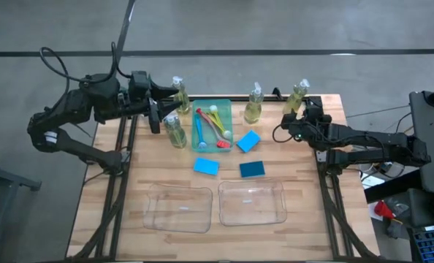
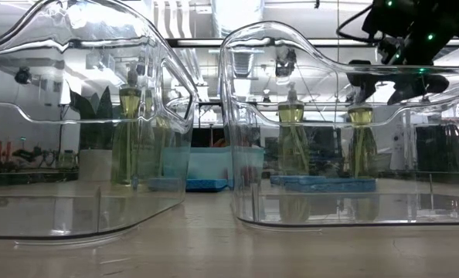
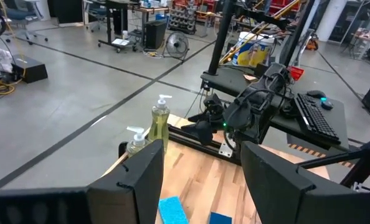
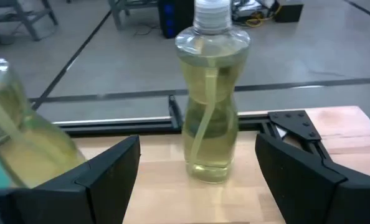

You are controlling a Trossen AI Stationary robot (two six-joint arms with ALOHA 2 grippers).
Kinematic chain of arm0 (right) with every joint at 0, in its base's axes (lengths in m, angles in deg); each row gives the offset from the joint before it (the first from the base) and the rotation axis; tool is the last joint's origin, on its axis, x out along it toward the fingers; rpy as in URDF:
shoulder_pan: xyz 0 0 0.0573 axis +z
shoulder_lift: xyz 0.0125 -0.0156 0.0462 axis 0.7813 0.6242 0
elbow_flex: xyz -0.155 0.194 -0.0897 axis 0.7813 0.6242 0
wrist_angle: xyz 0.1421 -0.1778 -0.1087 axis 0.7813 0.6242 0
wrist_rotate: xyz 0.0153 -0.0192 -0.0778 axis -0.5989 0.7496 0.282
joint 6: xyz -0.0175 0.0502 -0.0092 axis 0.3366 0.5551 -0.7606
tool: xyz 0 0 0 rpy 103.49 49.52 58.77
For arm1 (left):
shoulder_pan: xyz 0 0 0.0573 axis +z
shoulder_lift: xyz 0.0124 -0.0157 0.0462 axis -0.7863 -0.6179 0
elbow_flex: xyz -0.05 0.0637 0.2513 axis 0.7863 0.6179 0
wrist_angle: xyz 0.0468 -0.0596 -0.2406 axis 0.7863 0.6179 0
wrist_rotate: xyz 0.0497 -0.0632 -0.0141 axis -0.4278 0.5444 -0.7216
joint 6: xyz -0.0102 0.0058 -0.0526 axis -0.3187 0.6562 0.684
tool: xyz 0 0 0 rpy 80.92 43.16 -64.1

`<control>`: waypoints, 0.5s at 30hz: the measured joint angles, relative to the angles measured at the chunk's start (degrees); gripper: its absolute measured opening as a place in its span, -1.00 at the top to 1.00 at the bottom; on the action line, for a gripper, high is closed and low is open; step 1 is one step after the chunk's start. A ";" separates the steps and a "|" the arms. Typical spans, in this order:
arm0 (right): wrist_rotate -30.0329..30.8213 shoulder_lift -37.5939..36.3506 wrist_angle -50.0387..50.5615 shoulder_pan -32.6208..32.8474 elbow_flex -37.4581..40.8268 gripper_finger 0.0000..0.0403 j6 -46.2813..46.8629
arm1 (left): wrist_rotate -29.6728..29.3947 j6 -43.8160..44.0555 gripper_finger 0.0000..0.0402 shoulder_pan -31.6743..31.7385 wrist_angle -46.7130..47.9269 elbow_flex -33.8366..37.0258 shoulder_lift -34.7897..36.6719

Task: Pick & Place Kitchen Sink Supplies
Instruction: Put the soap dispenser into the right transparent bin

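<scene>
- Two dark fingers of the right gripper (image 4: 197,180) stand wide apart, one on either side of a soap bottle (image 4: 210,99); they hold nothing and do not touch it.
- Judged step: reaching for this bottle (image 1: 299,96) at the table's far right corner. Next the fingers must move in around its body and close.
- Left gripper (image 3: 200,180) hangs over the far left of the table, fingers parted and empty, near two more bottles (image 1: 175,130).
- Sponges (image 1: 250,141) lie mid-table; brushes (image 1: 211,126) rest in the green tray (image 1: 227,104).
- Both clear bins (image 1: 250,202) at the near edge hold nothing yet.
</scene>
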 joint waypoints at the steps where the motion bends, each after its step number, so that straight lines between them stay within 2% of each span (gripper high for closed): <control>1: 0.00 -0.01 -0.51 -0.51 0.51 -0.55 0.02 | -0.43 -0.02 -0.03 0.00 0.00 0.00 0.00; 7: -0.09 -0.01 -6.49 -4.32 3.74 -0.52 -0.65 | -2.98 -1.03 -0.03 0.02 -0.02 0.00 0.00; 12: -0.52 0.45 -16.37 -7.45 5.91 -0.52 -9.50 | -2.98 -1.05 -0.03 0.02 -0.02 0.00 0.00; 15: -0.68 1.11 -18.94 -10.10 6.06 -0.50 -11.82 | -2.95 -1.07 -0.03 0.02 -0.02 0.00 -0.02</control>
